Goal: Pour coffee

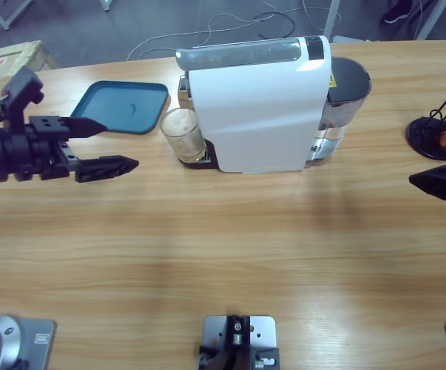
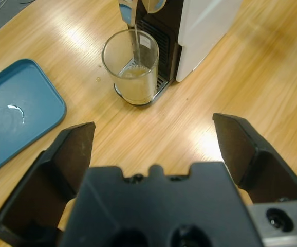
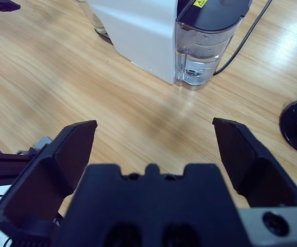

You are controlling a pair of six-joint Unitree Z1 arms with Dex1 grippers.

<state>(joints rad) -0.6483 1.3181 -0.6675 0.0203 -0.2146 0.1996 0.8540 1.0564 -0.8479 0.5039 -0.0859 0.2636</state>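
Item 1. Left gripper (image 1: pixel 107 146), two black jaws spread wide, holding nothing; it sits at the table's left, aimed toward the machine.

Item 2. Shallow blue plastic tray (image 1: pixel 123 108), bare, just beside the glass on its left.

Item 3. Clear glass tumbler (image 1: pixel 183 133) on the drip grate under the spout; the coffee (image 2: pixel 133 82), a low pale-brown layer with tan foam, lies in its bottom.

Item 4. White box-shaped capsule coffee machine (image 1: pixel 258 108), with a clear water tank (image 3: pixel 202 56) at its right end.

Item 5. Right gripper (image 1: pixel 441 183), jaws wide apart, empty, well clear of the machine.

Handling note: likely step is the left approach. Advance level, straddle the tumbler mid-wall, clear the spout, close gently, withdraw before tilting.
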